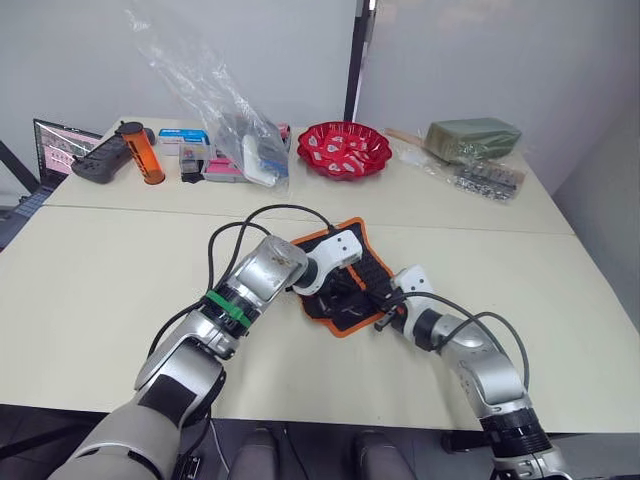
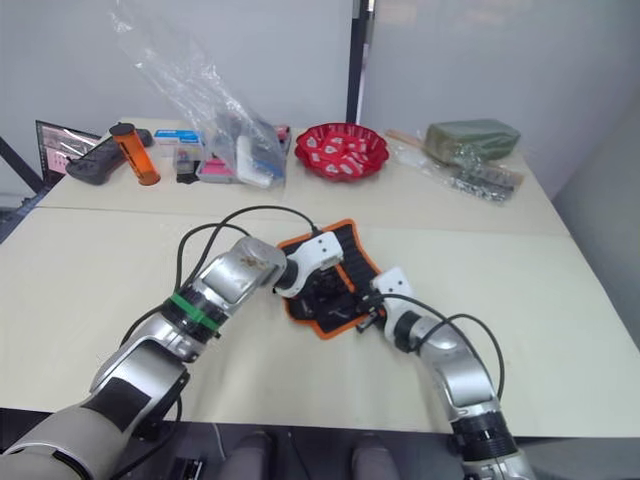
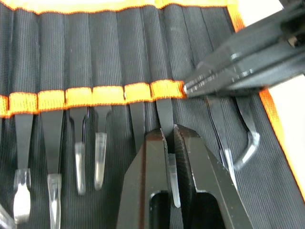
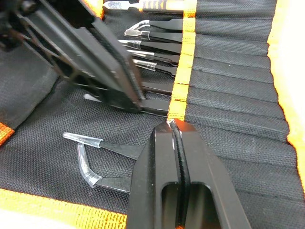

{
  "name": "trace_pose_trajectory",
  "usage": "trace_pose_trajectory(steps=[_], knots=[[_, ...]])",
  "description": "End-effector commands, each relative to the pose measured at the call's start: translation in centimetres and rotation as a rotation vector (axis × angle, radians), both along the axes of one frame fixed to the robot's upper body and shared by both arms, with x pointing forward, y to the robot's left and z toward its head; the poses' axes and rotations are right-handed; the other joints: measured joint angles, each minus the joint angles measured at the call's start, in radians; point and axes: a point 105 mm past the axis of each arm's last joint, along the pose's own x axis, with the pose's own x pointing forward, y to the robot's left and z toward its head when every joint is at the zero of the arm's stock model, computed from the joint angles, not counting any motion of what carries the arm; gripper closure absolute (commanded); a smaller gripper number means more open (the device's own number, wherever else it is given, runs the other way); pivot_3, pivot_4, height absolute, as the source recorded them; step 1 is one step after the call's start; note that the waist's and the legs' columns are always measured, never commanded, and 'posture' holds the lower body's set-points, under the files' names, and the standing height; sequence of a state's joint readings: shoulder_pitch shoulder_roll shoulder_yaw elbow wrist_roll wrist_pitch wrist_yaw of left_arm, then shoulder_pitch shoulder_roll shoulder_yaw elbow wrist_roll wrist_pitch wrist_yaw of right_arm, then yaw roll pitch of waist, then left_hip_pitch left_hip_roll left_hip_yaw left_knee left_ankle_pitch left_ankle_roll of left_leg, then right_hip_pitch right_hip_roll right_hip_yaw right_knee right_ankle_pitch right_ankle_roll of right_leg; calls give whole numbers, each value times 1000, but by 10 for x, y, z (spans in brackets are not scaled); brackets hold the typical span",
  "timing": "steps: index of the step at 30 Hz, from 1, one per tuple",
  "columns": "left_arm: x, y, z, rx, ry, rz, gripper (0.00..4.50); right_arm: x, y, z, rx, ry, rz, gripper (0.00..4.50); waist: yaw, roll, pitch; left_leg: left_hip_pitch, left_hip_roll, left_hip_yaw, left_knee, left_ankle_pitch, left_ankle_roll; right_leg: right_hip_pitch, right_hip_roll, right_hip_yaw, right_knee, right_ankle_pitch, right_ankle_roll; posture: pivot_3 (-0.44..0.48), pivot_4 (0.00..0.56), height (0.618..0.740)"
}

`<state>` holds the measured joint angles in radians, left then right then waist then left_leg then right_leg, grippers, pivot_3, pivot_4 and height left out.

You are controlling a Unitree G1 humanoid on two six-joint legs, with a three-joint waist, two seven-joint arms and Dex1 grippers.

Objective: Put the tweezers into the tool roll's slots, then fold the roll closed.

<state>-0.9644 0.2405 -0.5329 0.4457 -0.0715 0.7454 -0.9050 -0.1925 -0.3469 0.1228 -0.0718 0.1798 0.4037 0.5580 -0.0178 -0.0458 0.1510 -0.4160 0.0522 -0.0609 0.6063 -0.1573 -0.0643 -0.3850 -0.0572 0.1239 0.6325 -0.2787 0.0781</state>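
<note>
The tool roll (image 1: 372, 268) lies open at the middle of the near table, black with orange edging. Several tweezers (image 3: 51, 143) sit in its slots (image 3: 105, 57), their clear-capped tips sticking out below the orange trim (image 3: 78, 97). My left gripper (image 3: 170, 143) is shut on one tweezers (image 3: 165, 114) that is partly inside a slot. My right gripper (image 4: 174, 128) is shut on the orange trim (image 4: 180, 107) of that slot's mouth, right beside the left fingers (image 4: 95, 62). A curved tweezers (image 4: 114, 150) lies in a slot nearby.
At the back of the far table stand a red bowl (image 1: 344, 148), a clear plastic bag (image 1: 235, 120) over small boxes, an orange bottle (image 1: 141, 152), a game controller (image 1: 100, 158), a laptop (image 1: 60, 145) and a green package (image 1: 472, 138). Black cables loop over my left arm.
</note>
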Motion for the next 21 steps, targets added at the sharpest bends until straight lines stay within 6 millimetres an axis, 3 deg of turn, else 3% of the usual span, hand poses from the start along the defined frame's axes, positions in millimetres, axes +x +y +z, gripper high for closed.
trace_pose_trajectory(steps=[1,4,9,15,21], knots=[[10,-8,16,1,-93,-15,4484,-17,-8,-43,-48,189,-23,4500,2,0,0,0,0,0,1,0,0,0,0,0,0,0,0,0,150,740],[11,-5,15,8,-95,-12,4484,-17,-8,-43,-48,191,-27,4500,2,0,0,0,-1,0,2,0,0,1,0,1,-1,-3,-5,0,150,740],[10,5,20,3,-93,-1,2777,-17,-8,-44,-47,193,-27,4500,-3,0,0,-1,-1,0,2,1,1,1,-1,2,0,-3,-5,0,150,740],[-1,19,47,-105,-55,20,780,-14,-6,-44,-47,193,-16,4500,-20,0,0,-1,-1,0,-1,1,2,-1,0,2,2,1,2,0,150,740],[-7,47,75,-207,-97,81,780,-12,-4,-43,-51,194,2,4500,-27,1,0,0,-1,-1,-1,1,2,-1,0,2,3,0,2,0,150,740]])
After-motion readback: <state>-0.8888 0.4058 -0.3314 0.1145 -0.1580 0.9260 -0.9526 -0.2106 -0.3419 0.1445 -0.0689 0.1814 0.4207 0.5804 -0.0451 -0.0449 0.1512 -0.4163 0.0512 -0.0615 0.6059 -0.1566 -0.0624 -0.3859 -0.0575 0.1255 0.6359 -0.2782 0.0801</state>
